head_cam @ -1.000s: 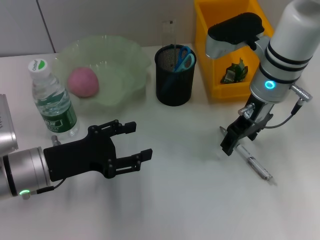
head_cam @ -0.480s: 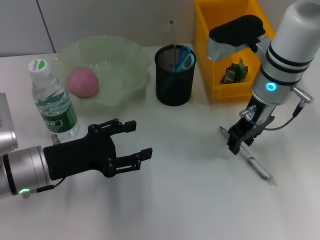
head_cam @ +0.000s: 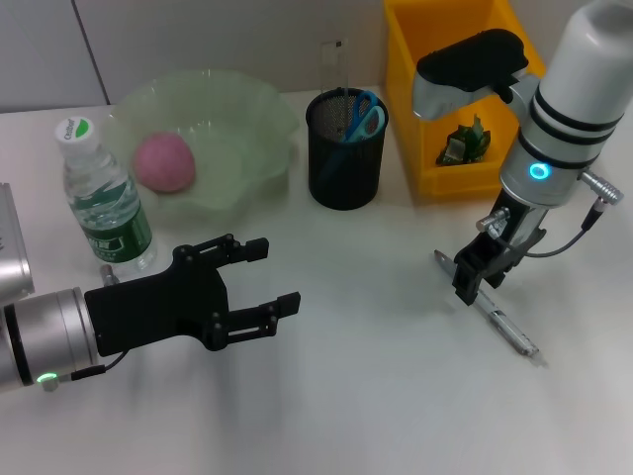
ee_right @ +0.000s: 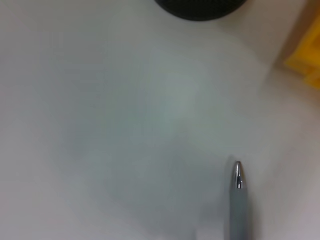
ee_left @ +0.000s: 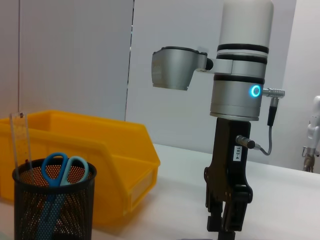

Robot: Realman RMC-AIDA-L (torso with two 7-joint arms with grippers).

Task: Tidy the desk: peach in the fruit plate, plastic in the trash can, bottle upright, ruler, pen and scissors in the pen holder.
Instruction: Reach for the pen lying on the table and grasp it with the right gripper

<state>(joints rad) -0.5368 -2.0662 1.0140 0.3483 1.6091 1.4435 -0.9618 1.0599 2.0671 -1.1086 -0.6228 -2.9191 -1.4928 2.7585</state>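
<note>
Picking up the pen (head_cam: 490, 308) is the step in hand: right tool (head_cam: 469, 281) low over it on the table's (head_cam: 376, 396) right, finger gap unclear; next close, carry to pen holder (head_cam: 345, 148); left tool (head_cam: 252, 282) idle, wide.

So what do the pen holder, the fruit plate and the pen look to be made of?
Pen holder: black wire mesh, probably metal; the scissors show through its wall. Fruit plate: translucent pale green, wavy rim, likely plastic or glass. Pen: silvery and glossy with a bright tip, metal or metallised plastic.

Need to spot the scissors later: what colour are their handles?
Blue handles; the scissors stand in the black mesh pen holder. Clearest in the left wrist view.
</note>
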